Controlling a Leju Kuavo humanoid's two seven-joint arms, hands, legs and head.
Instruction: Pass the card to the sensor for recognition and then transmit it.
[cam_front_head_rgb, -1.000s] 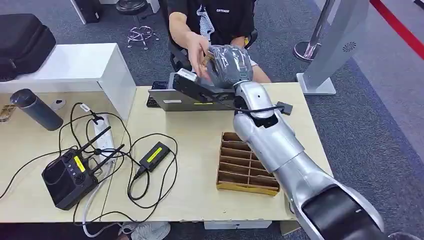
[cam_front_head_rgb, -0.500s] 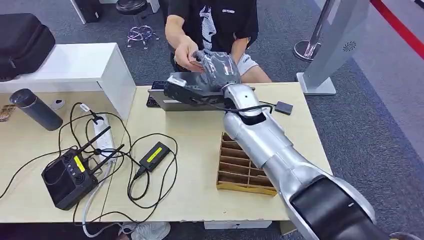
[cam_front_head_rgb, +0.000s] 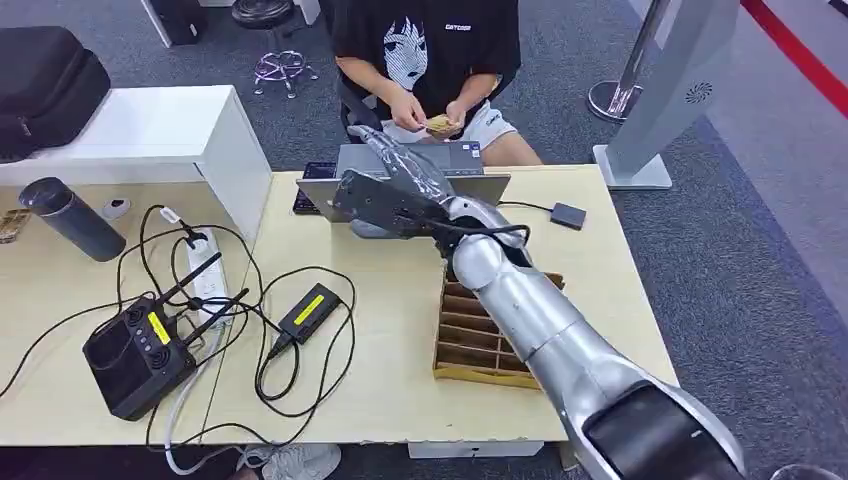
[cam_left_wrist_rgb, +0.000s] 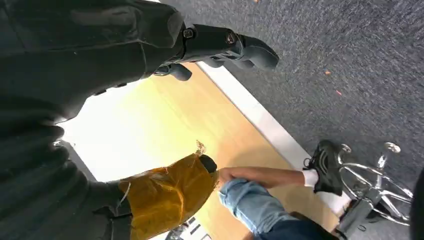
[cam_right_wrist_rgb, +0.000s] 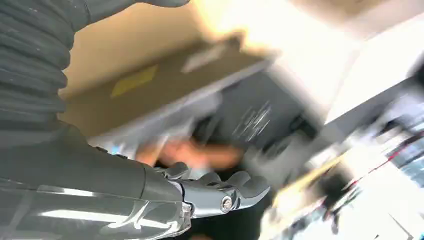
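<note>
A yellowish card (cam_front_head_rgb: 440, 124) is held in both hands of the person (cam_front_head_rgb: 430, 45) seated behind the table. My right hand (cam_front_head_rgb: 403, 172) reaches over the grey laptop (cam_front_head_rgb: 480, 182) at the table's far edge, fingers spread and holding nothing. In the blurred right wrist view its fingers (cam_right_wrist_rgb: 225, 192) are also bare. The small black sensor (cam_front_head_rgb: 567, 215) lies on its cable at the table's far right, apart from the hand. In the left wrist view my left hand (cam_left_wrist_rgb: 220, 45) hangs below the table with nothing in it.
A cardboard divider box (cam_front_head_rgb: 480, 340) sits under my right forearm. Left of it are a black charger with a yellow label (cam_front_head_rgb: 310, 310), tangled cables, a power strip (cam_front_head_rgb: 203, 275), a black controller (cam_front_head_rgb: 135, 355) and a dark bottle (cam_front_head_rgb: 72, 218). A white cabinet (cam_front_head_rgb: 150, 135) stands at the back left.
The person took the card from my right hand and drew it back towards their lap. My right hand opened and swung left and down over the laptop.
</note>
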